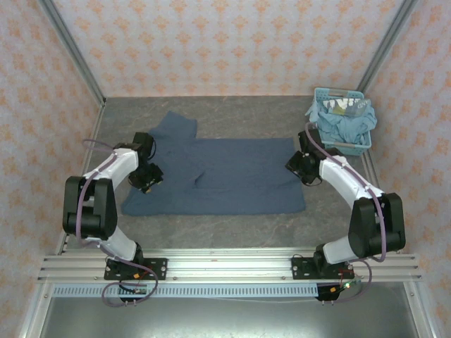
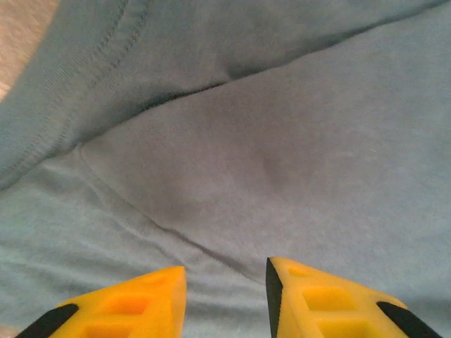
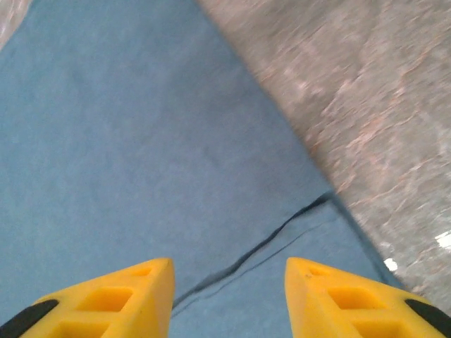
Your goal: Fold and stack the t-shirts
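Yellow-fingered left gripper [image 2: 225, 273] spread over my dark slate-blue cotton t-shirt [image 1: 225, 176], right gripper [image 3: 229, 266] spread at its edge, light-blue plastic lattice basket [image 1: 339, 93] holding crumpled blue t-shirts [image 1: 350, 127]

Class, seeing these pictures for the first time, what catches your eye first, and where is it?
A dark slate-blue t-shirt lies spread flat across the middle of the grey table. The left gripper and right gripper hang low over its left and right ends, fingers apart. A light-blue basket heaped with blue clothes stands at the far right corner.
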### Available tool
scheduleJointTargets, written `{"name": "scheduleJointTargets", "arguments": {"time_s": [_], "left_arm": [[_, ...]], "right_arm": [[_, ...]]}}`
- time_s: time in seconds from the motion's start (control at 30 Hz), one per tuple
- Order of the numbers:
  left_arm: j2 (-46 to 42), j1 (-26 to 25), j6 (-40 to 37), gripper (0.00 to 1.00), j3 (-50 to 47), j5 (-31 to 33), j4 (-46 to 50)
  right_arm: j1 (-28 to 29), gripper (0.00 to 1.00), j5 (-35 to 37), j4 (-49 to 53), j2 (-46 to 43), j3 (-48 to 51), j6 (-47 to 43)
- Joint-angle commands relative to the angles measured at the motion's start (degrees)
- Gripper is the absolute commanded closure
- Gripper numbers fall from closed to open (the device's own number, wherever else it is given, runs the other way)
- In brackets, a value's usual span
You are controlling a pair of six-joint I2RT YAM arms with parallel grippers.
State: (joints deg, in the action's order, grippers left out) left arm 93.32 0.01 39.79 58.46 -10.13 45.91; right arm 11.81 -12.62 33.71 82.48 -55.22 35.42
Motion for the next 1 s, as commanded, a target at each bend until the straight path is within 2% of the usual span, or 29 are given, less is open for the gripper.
{"name": "scheduleJointTargets", "arguments": {"time_s": [0.0,0.13,0.27,0.53,0.67,0.8,0.9,0.97], "left_arm": [[3.4,0.0,2.6,0.7,1.9,2.4,0.2],[5.7,0.0,3.1,0.71,1.6,6.7,1.7],[4.3,0.4,3.9,0.72,-2.3,9.3,2.1],[-0.1,3.2,4.6,0.72,-10.8,10.9,3.5],[-2.1,4.9,3.7,0.72,-12.3,11.1,3.8],[-3.6,4.9,2.6,0.7,-7.9,10.5,5.3],[-5.4,4.5,2.4,0.63,0.2,10.5,6.5],[-3.5,4.2,2.0,0.58,7.2,9.9,6.7]], "right_arm": [[3.5,0.57,-1.1,2.4,1.1,2.9,-0.1],[5.2,0.59,-4.4,0.7,4.9,6.5,2.6],[6.2,0.59,-6.0,1.4,8.3,7.8,3.7],[8.5,0.58,-11.1,7.7,12.3,9.5,2.2],[8.8,0.58,-14.4,10.2,11.6,10.0,0.7],[8.9,0.54,-15.5,10.2,8.4,8.0,1.0],[8.9,0.48,-11.6,8.7,3.6,3.9,1.0],[8.8,0.43,-9.0,4.4,0.5,1.1,0.2]]}}
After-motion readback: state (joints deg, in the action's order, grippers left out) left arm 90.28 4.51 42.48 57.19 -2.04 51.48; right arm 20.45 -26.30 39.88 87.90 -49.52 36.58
